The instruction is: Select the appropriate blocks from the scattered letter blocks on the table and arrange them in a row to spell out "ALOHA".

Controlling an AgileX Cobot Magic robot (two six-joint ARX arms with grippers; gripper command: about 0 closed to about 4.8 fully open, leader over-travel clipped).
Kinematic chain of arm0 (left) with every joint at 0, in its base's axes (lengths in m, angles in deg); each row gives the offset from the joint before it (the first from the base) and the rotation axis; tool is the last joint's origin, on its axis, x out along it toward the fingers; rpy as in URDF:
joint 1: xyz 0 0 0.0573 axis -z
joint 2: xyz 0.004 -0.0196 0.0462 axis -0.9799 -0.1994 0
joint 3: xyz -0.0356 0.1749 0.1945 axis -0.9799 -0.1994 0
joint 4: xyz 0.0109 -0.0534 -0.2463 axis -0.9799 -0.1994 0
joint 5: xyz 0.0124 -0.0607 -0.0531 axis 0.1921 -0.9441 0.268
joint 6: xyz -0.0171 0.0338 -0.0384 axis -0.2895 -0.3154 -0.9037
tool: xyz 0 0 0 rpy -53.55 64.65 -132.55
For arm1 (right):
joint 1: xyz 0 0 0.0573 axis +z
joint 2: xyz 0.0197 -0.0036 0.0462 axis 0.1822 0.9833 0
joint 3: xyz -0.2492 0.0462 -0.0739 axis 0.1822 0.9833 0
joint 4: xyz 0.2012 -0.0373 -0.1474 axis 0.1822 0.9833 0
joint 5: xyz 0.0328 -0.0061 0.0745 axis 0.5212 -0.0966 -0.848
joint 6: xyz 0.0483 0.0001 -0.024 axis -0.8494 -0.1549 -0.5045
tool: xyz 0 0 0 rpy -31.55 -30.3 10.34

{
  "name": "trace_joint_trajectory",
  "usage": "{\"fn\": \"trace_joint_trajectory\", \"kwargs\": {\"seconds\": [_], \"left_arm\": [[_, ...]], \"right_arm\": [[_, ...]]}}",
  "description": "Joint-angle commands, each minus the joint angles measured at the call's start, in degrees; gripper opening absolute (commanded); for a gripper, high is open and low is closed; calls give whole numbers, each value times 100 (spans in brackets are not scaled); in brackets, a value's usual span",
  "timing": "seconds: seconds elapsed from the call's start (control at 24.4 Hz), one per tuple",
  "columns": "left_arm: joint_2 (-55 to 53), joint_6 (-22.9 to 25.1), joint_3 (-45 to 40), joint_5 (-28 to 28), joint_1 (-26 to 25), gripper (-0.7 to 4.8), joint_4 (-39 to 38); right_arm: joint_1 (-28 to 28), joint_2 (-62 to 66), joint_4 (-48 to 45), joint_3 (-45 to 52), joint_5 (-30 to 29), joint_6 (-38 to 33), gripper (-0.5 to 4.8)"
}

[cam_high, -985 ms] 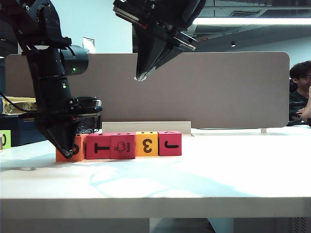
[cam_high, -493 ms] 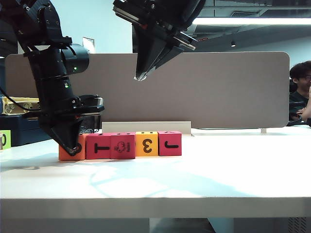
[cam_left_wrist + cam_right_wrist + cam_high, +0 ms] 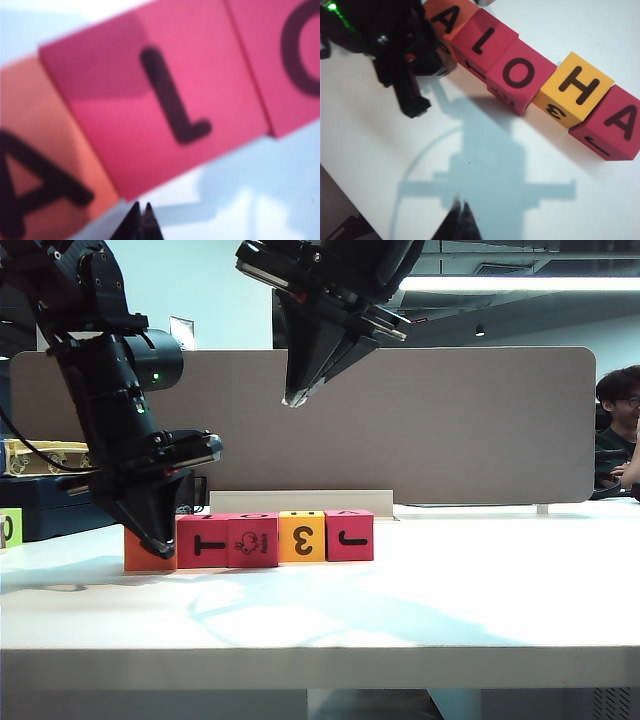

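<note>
Five letter blocks stand in a row on the white table: orange, pink-red, pink-red, yellow, pink-red. From above, in the right wrist view, their tops read A, L, O, H, A. My left gripper is shut and empty, low in front of the seam between the orange A block and the L block; its tips point at that corner. My right gripper hangs shut and empty high above the row, its tips over bare table.
A beige partition and a low beige strip stand behind the row. A dark blue box and a light-green cube sit at the far left. A person sits at the far right.
My left gripper's tip has swung right across the orange block's front, and the orange block has slid slightly right against the row. The right gripper has stayed in place.
</note>
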Motion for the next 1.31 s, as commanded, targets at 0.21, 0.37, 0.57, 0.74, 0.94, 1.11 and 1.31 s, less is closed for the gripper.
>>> {"fn": "trace_joint_trajectory", "kwargs": {"seconds": [0.21,0.37,0.57,0.74,0.94,1.11,1.31], "left_arm": [[245,142,570,442,7,-6,-981],[463,247,1156,739,13,-6,-1467],[935,302,1255,752,13,-6,-1373],[1235,293,1244,750,11,-6,-1176],[1298,254,1187,444,11,-6,-1147],[1298,258,1003,304,11,-6,-1117],[1305,269,911,372,11,-6,-1132]], "right_arm": [[7,-42,-81,-20,146,-2,-2],[-33,-42,-70,-22,299,0,-1],[-271,-42,-37,-22,323,-2,-1],[-529,-42,9,-20,310,-2,-1],[-654,92,-13,-17,234,-11,-2],[-621,271,-44,-17,203,-11,-1],[-625,341,-83,-20,107,-42,-1]]}}
